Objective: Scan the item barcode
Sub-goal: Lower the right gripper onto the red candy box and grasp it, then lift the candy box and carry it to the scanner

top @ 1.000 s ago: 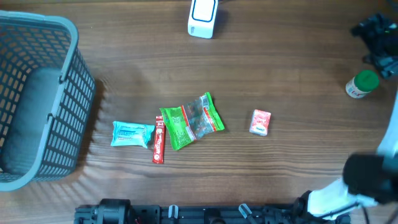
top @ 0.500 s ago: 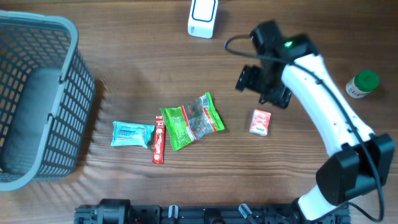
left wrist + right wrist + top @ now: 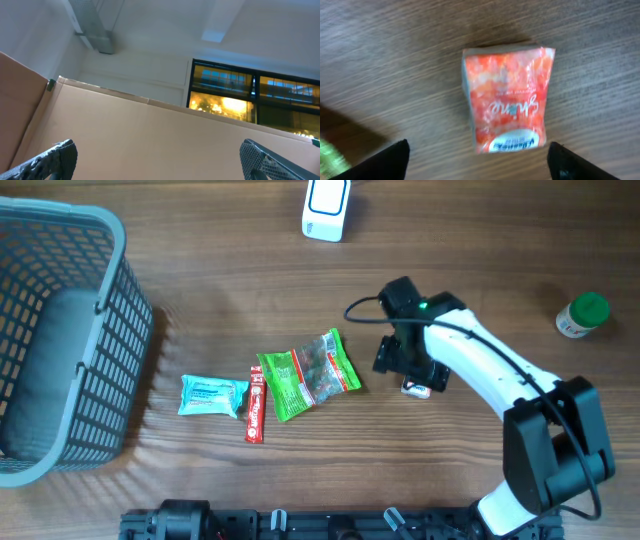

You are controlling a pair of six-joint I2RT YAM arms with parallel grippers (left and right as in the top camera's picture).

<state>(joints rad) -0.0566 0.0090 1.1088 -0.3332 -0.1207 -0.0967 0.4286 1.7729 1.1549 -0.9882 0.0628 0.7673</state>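
Nothing is scanned yet: the small orange packet (image 3: pixel 507 97) lies flat on the table (image 3: pixel 520 290), right of the green bag (image 3: pixel 305 375) and well apart from the white scanner (image 3: pixel 326 205) at the far edge. The right gripper (image 3: pixel 477 155) hovers over it, fingers apart and not touching, so grasping and presenting the barcode are left. Its white cursive lettering, upside down, reads "Shine".

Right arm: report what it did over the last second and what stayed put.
The right arm swung in from the table's right edge, leftward across the table. Its gripper now hangs over the orange packet, jaws open on either side, nothing gripped. The packet, green snack bag, blue packet, red stick, white scanner, basket and green-capped bottle have not moved.
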